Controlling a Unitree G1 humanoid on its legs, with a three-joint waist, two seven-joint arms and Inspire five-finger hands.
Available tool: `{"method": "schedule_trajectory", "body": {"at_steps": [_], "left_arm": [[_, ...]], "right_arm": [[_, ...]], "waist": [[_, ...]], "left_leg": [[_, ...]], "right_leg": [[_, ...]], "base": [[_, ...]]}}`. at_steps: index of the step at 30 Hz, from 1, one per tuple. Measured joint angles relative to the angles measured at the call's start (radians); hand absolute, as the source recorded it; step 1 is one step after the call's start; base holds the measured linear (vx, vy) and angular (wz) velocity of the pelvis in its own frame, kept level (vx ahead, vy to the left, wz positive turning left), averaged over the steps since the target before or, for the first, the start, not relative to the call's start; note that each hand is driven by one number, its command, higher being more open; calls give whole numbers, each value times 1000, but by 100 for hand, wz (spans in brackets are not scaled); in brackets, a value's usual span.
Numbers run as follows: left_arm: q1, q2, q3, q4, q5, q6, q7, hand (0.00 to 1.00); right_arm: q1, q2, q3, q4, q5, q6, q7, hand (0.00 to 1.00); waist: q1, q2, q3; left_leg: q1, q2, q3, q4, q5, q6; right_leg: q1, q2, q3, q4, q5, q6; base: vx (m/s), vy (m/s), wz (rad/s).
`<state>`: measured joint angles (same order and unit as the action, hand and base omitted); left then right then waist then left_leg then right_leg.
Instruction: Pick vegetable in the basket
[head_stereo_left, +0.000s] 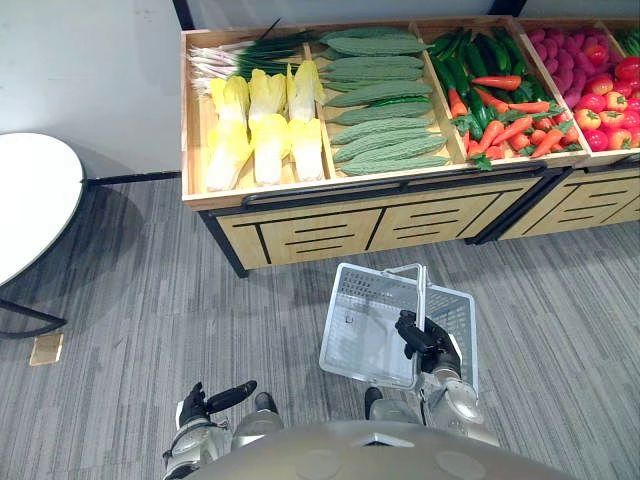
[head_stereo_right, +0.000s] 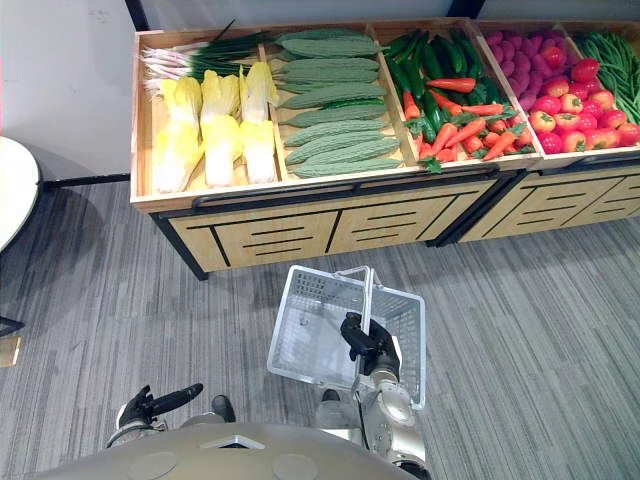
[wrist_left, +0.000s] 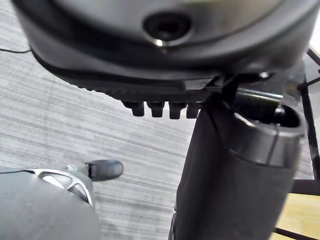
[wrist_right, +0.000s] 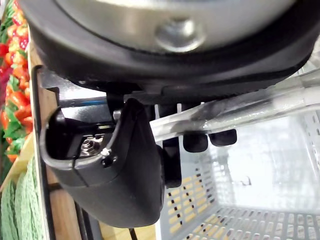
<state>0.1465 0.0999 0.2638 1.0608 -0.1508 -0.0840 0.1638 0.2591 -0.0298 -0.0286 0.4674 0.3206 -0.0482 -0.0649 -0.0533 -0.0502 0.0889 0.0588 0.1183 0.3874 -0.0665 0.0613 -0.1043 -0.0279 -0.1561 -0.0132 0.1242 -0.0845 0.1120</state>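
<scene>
Grey striped carpet (head_stereo_left: 150, 300) runs up to a wooden produce stand (head_stereo_left: 380, 228). Its compartments hold pale cabbages (head_stereo_left: 265, 125), green bitter gourds (head_stereo_left: 380, 95) and carrots (head_stereo_left: 505, 130); every vegetable lies there, none in the basket. The right hand (head_stereo_left: 428, 342) curls round the handle (head_stereo_left: 421, 290) of the empty white basket (head_stereo_left: 350, 330), just short of the stand. The left hand (head_stereo_left: 210, 402) hangs low, fingers loose, holding nothing. Stepping closer could knock the basket's far rim against the stand's front edge. Open floor lies to the left, bounded by a round white surface (head_stereo_left: 25, 200).

A white round table (head_stereo_left: 25, 200) stands on grey carpet (head_stereo_left: 150, 320), left of a wooden stand (head_stereo_left: 380, 225).
</scene>
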Motion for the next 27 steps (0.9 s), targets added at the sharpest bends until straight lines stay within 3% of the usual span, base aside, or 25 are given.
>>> {"method": "schedule_trajectory", "body": {"at_steps": [2,3,4,5,6,8,9,10,11,13,15,16,17,18,20,23,27], "left_arm": [[-1,9,11,-16,-2,-2,1,100],[-1,10,11,-16,-2,-2,1,100],[8,15,23,-18,-4,-2,2,100],[10,16,29,-21,-4,-2,2,100],[9,18,30,-25,-6,-1,3,100],[3,13,49,-67,-41,-8,1,100],[2,13,50,-71,-45,-9,1,100],[0,13,57,-72,-49,-15,1,100],[-2,12,48,-70,-48,-14,0,100],[-7,4,44,-70,-47,-14,-2,100],[-8,-3,45,-69,-48,-14,-2,100],[-6,-9,44,-67,-48,-14,-2,100],[4,-12,44,-65,-49,-15,-1,100],[-5,1,40,-57,-48,-19,-1,100],[-13,21,29,-44,-48,-23,-2,100],[-15,12,37,-36,-41,-24,-2,100],[-21,3,32,-29,-30,-22,-10,100]], "right_arm": [[0,8,1,-3,0,0,12,0],[0,8,1,-3,0,0,13,0],[16,7,3,-14,0,0,21,0],[23,4,3,-21,1,0,27,0],[23,4,3,-23,1,0,27,0],[41,-6,-1,-70,2,0,23,0],[45,-7,-1,-80,2,0,22,0],[48,-6,-1,-89,2,0,21,0],[44,-12,-2,-92,2,-1,17,0],[34,-17,-19,-92,2,-1,8,0],[29,-18,-42,-91,2,-1,6,0],[30,-24,-48,-88,2,-1,3,0],[30,-32,-50,-76,2,-1,-3,0],[24,-14,-44,-60,2,-1,-7,0],[15,7,-36,-59,2,-1,-6,0],[2,6,-24,-48,1,-1,0,0],[-20,6,-15,-41,1,-1,9,0]], "waist": [[6,-20,25],[6,-20,26],[19,-13,37],[24,-11,51],[21,-15,58],[24,-20,97],[24,-21,106],[27,-38,116],[23,-31,114],[22,-26,117],[25,-23,119],[25,-13,121],[29,-4,118],[29,-36,116],[29,-48,117],[52,-37,108],[52,-18,82]], "left_leg": [[-34,36,3,133,-65,-7],[-37,39,3,142,-67,-7],[-85,105,2,324,-152,-21],[-124,149,-23,446,-186,-11],[-160,166,-51,526,-186,-2],[-238,200,-147,719,-134,56],[-251,206,-157,750,-111,54],[-260,204,-168,764,-127,43],[-259,192,-162,697,-179,34],[-262,144,-159,530,-204,14],[-261,92,-176,334,-155,1],[-260,78,-191,258,-99,-3],[-238,61,-204,229,9,-7],[-228,32,-192,233,-10,5],[-260,33,-174,323,-60,26],[-230,32,-91,345,-114,49],[-208,27,-22,315,-125,67]], "right_leg": [[-9,12,22,52,-31,-11],[-10,13,22,56,-32,-12],[-23,49,34,112,-79,-28],[-18,73,34,147,-108,-34],[-18,78,29,167,-121,-40],[16,88,18,207,-158,-64],[26,89,17,207,-164,-70],[45,84,19,203,-173,-77],[47,79,18,203,-180,-81],[49,62,19,195,-183,-77],[56,38,19,188,-192,-60],[68,34,20,180,-200,-47],[90,27,34,163,-204,-24],[104,9,62,132,-195,-23],[117,-7,117,93,-145,-8],[113,-25,209,63,-74,18],[65,-37,257,68,-1,49]], "base": [[43,-53,-14],[21,-118,-29],[24,-134,-26],[20,-134,-20],[39,-146,1],[79,-140,11],[108,-99,5],[79,-67,0],[90,-52,-1],[146,57,0],[205,155,-7],[286,245,-14],[302,247,-15],[315,200,-12],[331,216,-26],[232,201,-60],[133,146,-55]]}}
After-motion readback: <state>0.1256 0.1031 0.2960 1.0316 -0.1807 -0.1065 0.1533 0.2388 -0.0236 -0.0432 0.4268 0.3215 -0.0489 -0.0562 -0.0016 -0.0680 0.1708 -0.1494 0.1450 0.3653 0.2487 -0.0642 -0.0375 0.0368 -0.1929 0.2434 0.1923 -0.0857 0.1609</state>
